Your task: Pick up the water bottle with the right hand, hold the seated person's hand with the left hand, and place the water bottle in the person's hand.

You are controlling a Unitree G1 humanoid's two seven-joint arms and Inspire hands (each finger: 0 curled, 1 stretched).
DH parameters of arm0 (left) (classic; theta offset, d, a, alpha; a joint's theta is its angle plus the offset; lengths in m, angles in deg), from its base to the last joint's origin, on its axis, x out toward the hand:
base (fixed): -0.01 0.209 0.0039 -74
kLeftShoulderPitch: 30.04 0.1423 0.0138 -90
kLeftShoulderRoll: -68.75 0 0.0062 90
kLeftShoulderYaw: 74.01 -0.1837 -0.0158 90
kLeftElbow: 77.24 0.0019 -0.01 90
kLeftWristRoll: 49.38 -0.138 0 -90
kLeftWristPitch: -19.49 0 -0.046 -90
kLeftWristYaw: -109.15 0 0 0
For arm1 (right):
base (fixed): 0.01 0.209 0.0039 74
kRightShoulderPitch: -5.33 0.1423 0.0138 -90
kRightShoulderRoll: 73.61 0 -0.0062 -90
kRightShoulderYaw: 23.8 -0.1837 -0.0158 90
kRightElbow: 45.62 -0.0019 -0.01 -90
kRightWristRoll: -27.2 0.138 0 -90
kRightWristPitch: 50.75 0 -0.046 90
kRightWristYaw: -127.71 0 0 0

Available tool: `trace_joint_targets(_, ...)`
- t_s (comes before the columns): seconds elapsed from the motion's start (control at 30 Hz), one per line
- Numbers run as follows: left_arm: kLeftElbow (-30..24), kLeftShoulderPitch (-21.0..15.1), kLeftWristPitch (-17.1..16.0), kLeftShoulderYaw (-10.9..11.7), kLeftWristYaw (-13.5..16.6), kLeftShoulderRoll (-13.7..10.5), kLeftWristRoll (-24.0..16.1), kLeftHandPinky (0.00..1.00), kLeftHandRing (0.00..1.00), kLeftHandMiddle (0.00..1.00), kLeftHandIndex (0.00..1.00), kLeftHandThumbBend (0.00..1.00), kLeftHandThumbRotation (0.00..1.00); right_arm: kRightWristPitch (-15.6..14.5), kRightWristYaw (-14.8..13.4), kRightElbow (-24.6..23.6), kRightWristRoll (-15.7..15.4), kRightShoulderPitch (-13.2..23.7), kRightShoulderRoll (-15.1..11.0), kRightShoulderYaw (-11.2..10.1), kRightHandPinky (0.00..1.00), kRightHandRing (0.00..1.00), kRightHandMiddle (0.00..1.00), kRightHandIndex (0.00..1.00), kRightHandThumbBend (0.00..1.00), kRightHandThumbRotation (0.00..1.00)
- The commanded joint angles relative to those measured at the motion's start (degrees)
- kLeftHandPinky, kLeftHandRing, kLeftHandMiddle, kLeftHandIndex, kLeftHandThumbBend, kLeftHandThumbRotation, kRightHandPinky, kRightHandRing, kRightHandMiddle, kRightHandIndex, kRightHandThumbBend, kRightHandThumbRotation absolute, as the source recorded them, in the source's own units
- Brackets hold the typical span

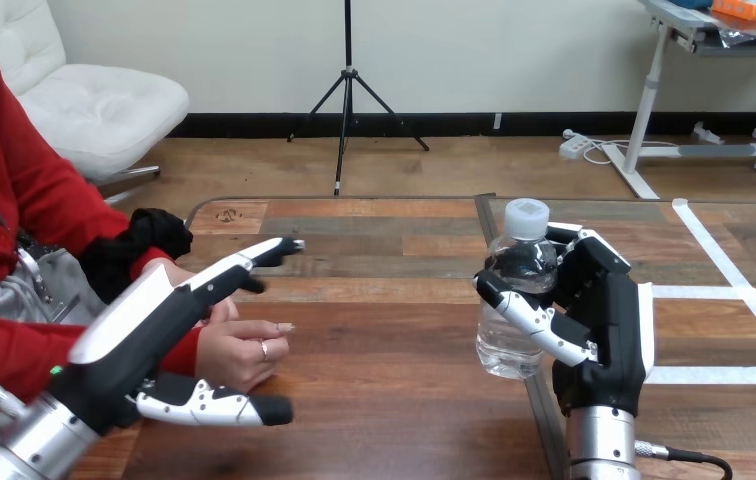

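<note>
A clear water bottle [514, 300] with a white cap is held upright above the table's right middle. My right hand [604, 330] is wrapped round it, thumb across its front and fingers curled behind it. At the left, the person's hand [244, 350] rests on the table, loosely closed, fingers pointing right. My left hand [144, 330] is open in front of the person's hand, its fingers stretched above that hand and its thumb [219, 405] below it. I cannot tell whether it touches the person's hand.
The wooden table [394, 330] has white tape lines [734, 290] marked at its right side. A wide bare stretch of tabletop lies between the person's hand and the bottle. The person's red sleeve [14, 340] lies along the left edge.
</note>
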Motion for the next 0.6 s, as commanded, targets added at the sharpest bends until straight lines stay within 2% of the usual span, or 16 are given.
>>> trace_joint_targets(0.0,-1.43,-3.19,0.64,0.42,7.08,-5.29,-6.67,0.79,0.94,0.97,0.97,1.0,0.57,2.82,0.74,-0.38,-0.45,5.89,1.05,-0.48,0.35,0.43,0.49,0.46,0.75,0.0)
trace_joint_targets(0.27,0.28,-5.11,2.18,-2.14,16.77,-9.61,-16.56,0.8,0.93,0.95,0.97,1.0,0.54,2.72,1.35,-0.91,0.05,5.86,1.58,-0.38,0.34,0.42,0.49,0.46,0.75,0.0)
trace_joint_targets(0.57,2.87,-7.73,5.03,-6.63,25.54,-13.51,-23.7,0.81,0.92,0.93,0.95,1.0,0.54,2.69,1.45,-1.61,-0.15,5.77,1.89,-0.22,0.34,0.41,0.49,0.46,0.75,0.0)
